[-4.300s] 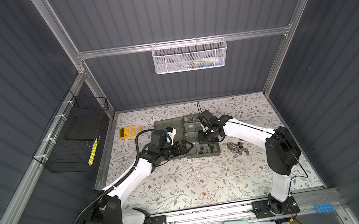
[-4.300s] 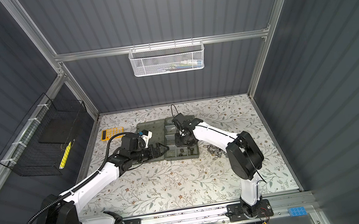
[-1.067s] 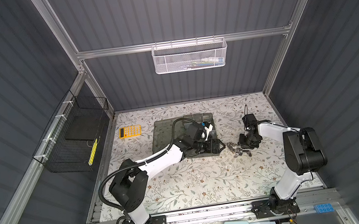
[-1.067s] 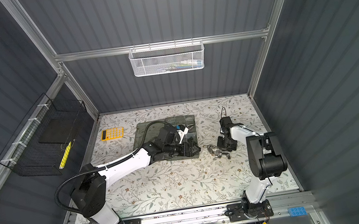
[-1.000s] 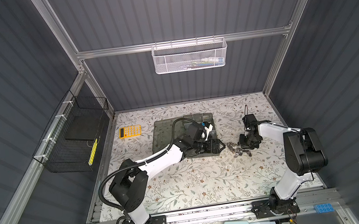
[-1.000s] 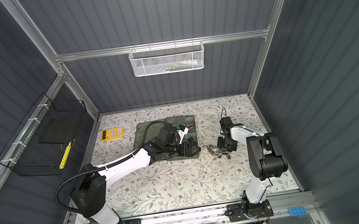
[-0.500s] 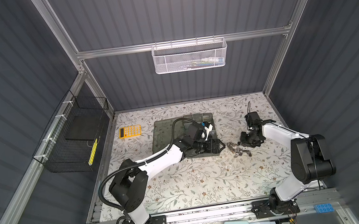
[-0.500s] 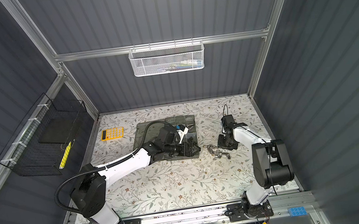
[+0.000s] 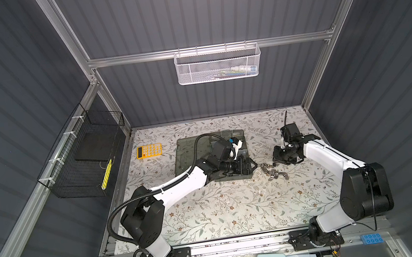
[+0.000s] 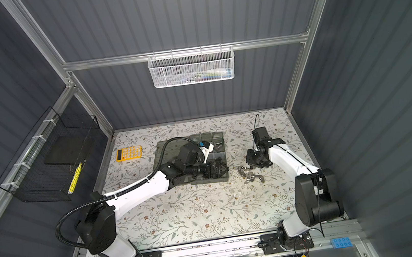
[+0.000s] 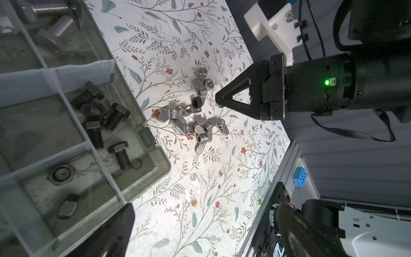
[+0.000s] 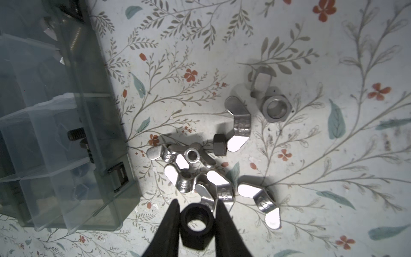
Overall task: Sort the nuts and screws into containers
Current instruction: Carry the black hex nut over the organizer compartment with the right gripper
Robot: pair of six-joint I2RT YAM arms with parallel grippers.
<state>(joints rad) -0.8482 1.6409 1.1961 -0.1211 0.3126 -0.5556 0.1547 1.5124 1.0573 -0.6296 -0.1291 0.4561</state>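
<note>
A black hex nut (image 12: 196, 223) is pinched between the fingers of my right gripper (image 12: 197, 213), just above the tablecloth beside a loose pile of nuts (image 12: 200, 169), mostly silver wing nuts with a silver hex nut (image 12: 275, 109) and another black nut (image 12: 220, 144). In both top views the pile (image 9: 272, 173) (image 10: 249, 174) lies right of the organizer case (image 9: 244, 175). Its containers (image 11: 53, 73) hold black screws (image 11: 100, 124) and silver screws (image 11: 55, 29). My left gripper (image 11: 204, 222) (image 9: 251, 165) hovers open and empty over the case's right edge, facing the right gripper (image 9: 274, 163).
The case's flat lid (image 9: 189, 155) lies to the left. A yellow calculator (image 9: 149, 150) sits at the back left. A black wire basket (image 9: 88, 159) hangs on the left wall, a white mesh basket (image 9: 218, 65) on the back wall.
Over the last second the right arm's elbow has swung outward to the right, with the gripper staying at the pile. The left arm has stayed over the case's right end.
</note>
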